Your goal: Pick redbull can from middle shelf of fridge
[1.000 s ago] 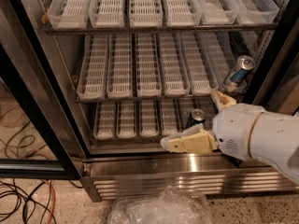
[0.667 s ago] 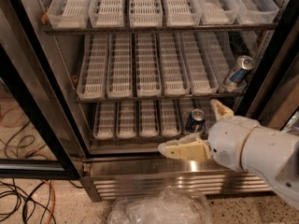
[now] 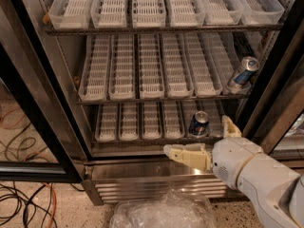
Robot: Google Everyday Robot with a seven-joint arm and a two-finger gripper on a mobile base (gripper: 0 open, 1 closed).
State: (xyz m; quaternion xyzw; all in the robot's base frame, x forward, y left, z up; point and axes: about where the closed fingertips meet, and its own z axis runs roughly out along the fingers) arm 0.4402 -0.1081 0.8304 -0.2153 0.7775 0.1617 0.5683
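The redbull can [image 3: 242, 73], silver and light blue, leans tilted at the far right end of the middle shelf [image 3: 149, 70] in the fridge [image 3: 71, 56]. The shelf's other white lane trays hold nothing. My gripper [image 3: 195, 134] hangs low in front of the bottom rack, well below and left of the can. It is open, with one cream finger [image 3: 185, 155] pointing left and the other [image 3: 229, 126] pointing up. Nothing is held between them.
A darker navy can [image 3: 198, 123] stands on the bottom rack just behind the gripper. The steel louvred base [image 3: 156, 184] runs below. A clear plastic bag [image 3: 161, 213] lies on the floor in front, cables [image 3: 23, 198] at left. The black door frame [image 3: 42, 122] slants down the left.
The gripper has dropped lower, from beside the middle shelf's front edge down to the level of the bottom rack. The cans have not moved.
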